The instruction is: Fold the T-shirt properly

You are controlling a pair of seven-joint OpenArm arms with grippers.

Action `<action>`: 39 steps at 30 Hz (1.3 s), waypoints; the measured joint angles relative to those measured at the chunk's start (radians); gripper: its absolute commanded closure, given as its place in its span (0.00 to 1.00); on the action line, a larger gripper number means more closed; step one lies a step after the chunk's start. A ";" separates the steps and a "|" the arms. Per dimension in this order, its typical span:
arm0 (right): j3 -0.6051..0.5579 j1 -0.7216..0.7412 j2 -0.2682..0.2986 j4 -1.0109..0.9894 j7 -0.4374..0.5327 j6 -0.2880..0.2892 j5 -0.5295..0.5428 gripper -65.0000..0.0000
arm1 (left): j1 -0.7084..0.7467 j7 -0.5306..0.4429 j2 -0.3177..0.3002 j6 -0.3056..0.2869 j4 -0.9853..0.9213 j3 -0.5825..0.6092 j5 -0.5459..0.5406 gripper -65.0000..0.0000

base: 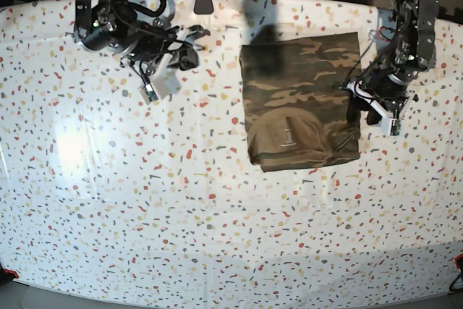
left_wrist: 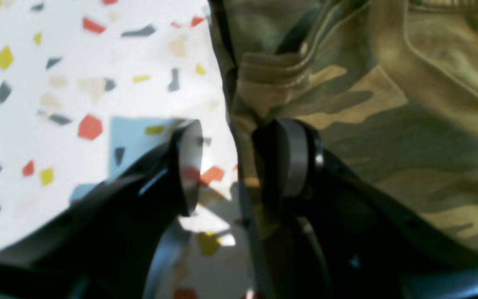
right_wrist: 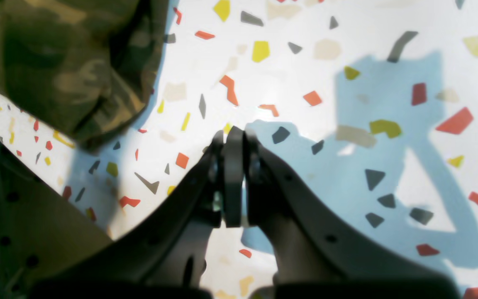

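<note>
On the speckled counter, toward its far right part, the T-shirt lies folded into a compact block, the tan inside of the neck with its small label turned up at the near end. How many layers the block holds cannot be made out. At its right edge stands the left gripper, fingers part open, one finger over bare counter and the other over camouflage cloth, with the shirt's edge running between them; the blur hides whether either touches the fabric. The right gripper hangs over bare counter well left of the shirt, fingers pressed together on nothing. Its wrist view cuts the shirt off at the upper left corner. Wide bare counter spreads to the left and all along the near side of the shirt.
</note>
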 measured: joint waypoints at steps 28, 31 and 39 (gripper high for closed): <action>0.245 -0.520 0.000 0.346 0.016 0.000 0.106 1.00 | 0.753 -0.147 -0.046 0.001 0.575 -0.230 -0.054 0.59; 0.290 -0.615 -0.003 0.348 0.023 0.000 0.139 1.00 | 0.838 -0.148 -0.045 -0.005 0.575 -0.228 -0.040 0.59; 0.306 -0.745 -0.003 0.311 0.021 0.000 0.033 1.00 | 0.915 -0.181 -0.045 -0.025 0.480 -0.229 0.005 0.59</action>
